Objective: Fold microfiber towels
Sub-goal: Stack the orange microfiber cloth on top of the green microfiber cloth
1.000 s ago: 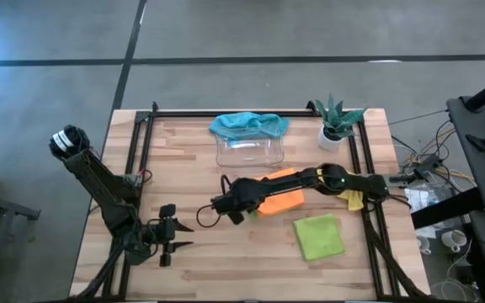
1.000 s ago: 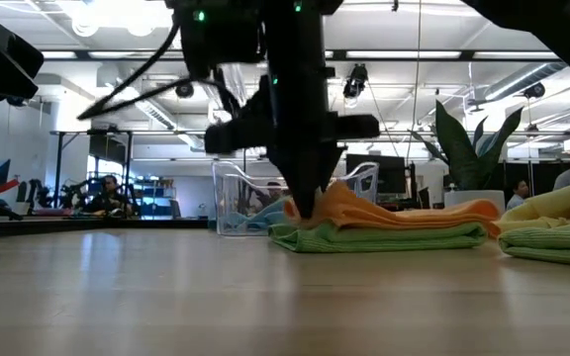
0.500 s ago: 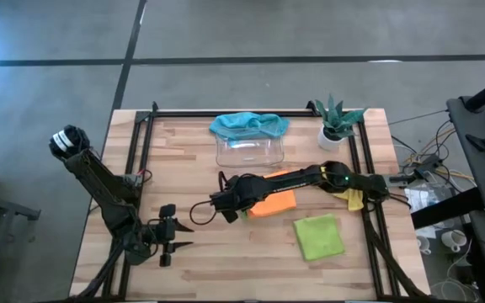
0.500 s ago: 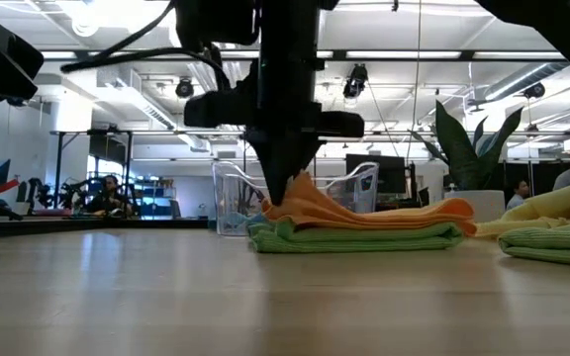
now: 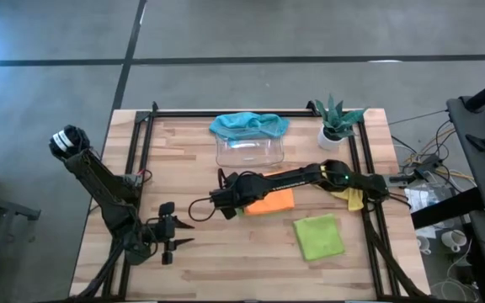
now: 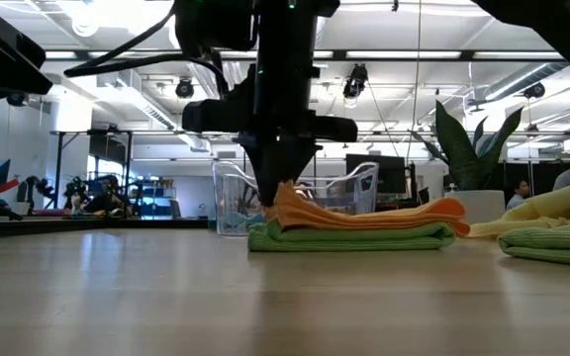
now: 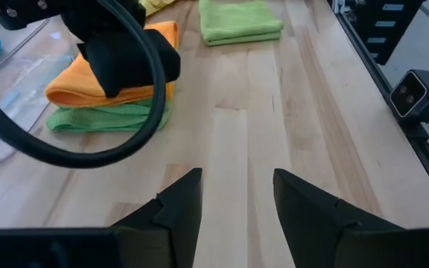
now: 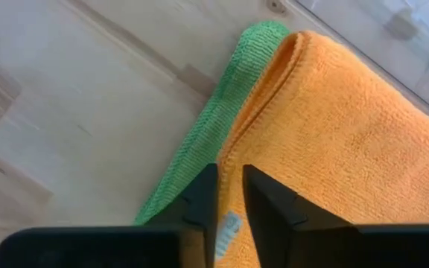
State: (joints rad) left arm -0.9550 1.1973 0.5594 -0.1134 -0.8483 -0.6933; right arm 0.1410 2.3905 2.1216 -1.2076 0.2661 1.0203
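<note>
Microfiber towels are what you are handling, and going across the table from your left: the left gripper (image 5: 178, 236) waits raised near the front left of the table (image 5: 226, 269), fingers parted and nothing between them, well clear of every cloth. Next, about mid-table, the orange towel (image 5: 272, 202) lies folded on top of a folded lime green towel (image 6: 349, 237), just in front of the clear plastic tray (image 5: 251, 150). The right gripper (image 5: 226, 202) stands at the left end of that stack; its fingers (image 8: 199, 197) are only slightly apart, astride the orange edge near its small label. You cannot tell whether they pinch the cloth or are letting it go.

Over the tray's far rim hangs the teal towel (image 5: 249, 124). Further right, a second lime green towel (image 5: 318, 236) lies folded flat by itself, and the yellow towel (image 5: 354, 199) sits mostly hidden under the right arm.

Expect these cloths to be light, limp and a little grippy: they will sag, drag the layer beneath, and fold wherever unsupported. Take hold at a corner or hemmed edge, pinching all the layers you mean to move.
</note>
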